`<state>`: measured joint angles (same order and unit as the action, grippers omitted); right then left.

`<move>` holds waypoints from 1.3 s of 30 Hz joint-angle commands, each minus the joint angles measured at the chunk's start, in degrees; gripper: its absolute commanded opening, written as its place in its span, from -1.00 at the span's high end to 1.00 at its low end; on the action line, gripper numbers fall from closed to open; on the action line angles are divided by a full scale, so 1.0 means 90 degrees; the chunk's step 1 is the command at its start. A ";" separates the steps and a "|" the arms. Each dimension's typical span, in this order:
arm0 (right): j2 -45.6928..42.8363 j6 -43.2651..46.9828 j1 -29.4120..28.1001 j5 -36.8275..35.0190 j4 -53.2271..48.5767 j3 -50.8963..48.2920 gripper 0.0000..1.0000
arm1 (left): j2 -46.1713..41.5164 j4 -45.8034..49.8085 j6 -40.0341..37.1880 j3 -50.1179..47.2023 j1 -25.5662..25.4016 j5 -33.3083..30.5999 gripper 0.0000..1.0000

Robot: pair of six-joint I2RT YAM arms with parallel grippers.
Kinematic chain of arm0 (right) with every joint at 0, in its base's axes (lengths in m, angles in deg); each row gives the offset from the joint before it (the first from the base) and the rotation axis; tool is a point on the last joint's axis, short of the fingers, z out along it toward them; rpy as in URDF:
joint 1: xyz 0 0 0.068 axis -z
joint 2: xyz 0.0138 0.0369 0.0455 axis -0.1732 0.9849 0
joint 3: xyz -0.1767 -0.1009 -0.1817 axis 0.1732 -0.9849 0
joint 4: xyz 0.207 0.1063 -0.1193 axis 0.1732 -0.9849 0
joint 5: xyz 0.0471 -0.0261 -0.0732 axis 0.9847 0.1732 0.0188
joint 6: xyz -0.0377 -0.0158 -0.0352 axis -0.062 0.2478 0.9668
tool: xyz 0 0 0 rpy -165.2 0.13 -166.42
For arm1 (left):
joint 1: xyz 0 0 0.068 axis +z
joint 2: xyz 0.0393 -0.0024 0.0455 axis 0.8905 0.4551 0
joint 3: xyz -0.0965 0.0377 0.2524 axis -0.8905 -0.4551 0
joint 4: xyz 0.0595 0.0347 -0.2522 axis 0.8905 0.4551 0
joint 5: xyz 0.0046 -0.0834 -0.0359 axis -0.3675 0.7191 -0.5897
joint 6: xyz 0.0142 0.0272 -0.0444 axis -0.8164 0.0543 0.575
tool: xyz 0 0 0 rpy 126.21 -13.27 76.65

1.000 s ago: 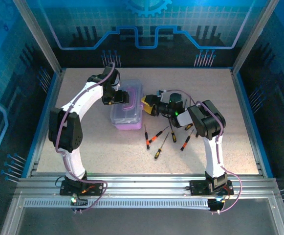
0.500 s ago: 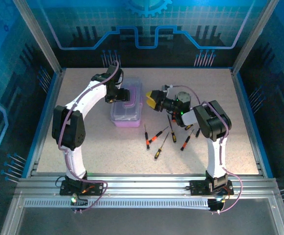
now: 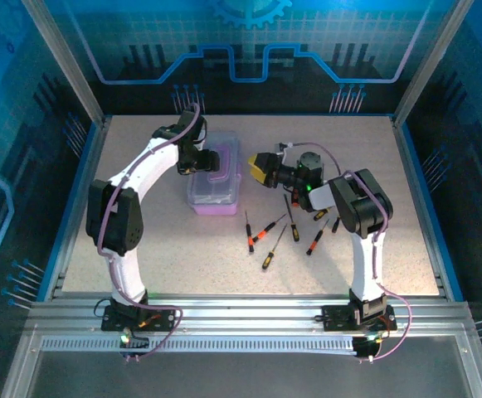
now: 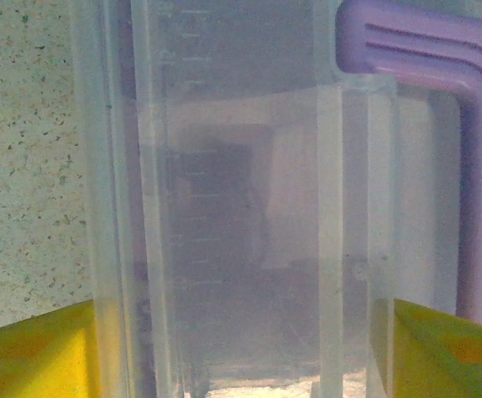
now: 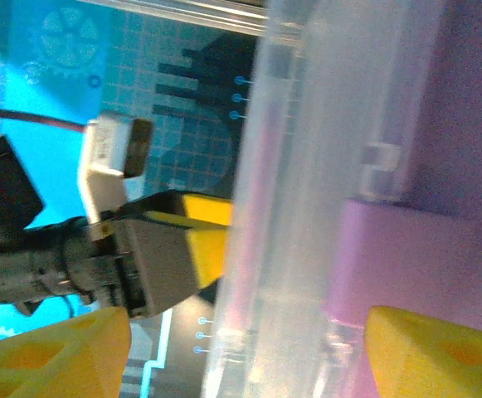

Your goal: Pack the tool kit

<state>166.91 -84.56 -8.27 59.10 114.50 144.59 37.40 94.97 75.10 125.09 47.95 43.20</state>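
Note:
The purple case (image 3: 216, 197) with its clear lid lies closed at mid table. My left gripper (image 3: 201, 159) is at its left side, open wide, with the clear lid (image 4: 241, 207) standing between the yellow fingers (image 4: 33, 356); the purple handle (image 4: 473, 166) is at the right. My right gripper (image 3: 257, 168) is at the case's right side, open, just short of the case's edge (image 5: 307, 166). Several black screwdrivers (image 3: 265, 230) with orange, red and yellow marks lie loose on the table to the right of the case.
The speckled table (image 3: 182, 257) is fenced by blue side rails (image 3: 75, 207) and a dark back wall (image 3: 249, 91). The right arm's elbow (image 3: 357, 203) hangs over the rightmost screwdrivers. Bare table lies in front of the case and along the right side.
My left gripper has barely moved, up against the case. My right gripper has drawn back slightly to the upper right and its wrist has turned. The screwdrivers have not moved.

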 commanded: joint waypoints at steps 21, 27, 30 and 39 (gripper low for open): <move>0.0975 0.0100 -0.0229 0.0271 -0.0220 0.0671 -0.53 | 0.0555 0.0351 -0.0661 -0.0753 0.0029 0.0673 -0.26; 0.1240 -0.0287 -0.0364 0.0369 0.0327 0.0798 -0.53 | 0.0517 0.0245 -0.0667 -0.0795 0.0010 0.0814 -0.26; 0.1239 -0.0440 -0.0457 0.0405 0.0512 0.0871 -0.53 | 0.0571 0.0268 -0.0651 -0.0769 -0.0039 0.0761 -0.25; 0.1134 -0.1243 -0.0457 0.0512 0.1550 0.0859 -0.45 | 0.0852 0.0525 -0.0437 -0.0593 -0.0148 0.0078 -0.23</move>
<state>178.19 -92.37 -10.82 61.31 119.96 150.97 36.77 92.67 70.45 123.45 47.86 45.67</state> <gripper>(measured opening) 0.731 0.725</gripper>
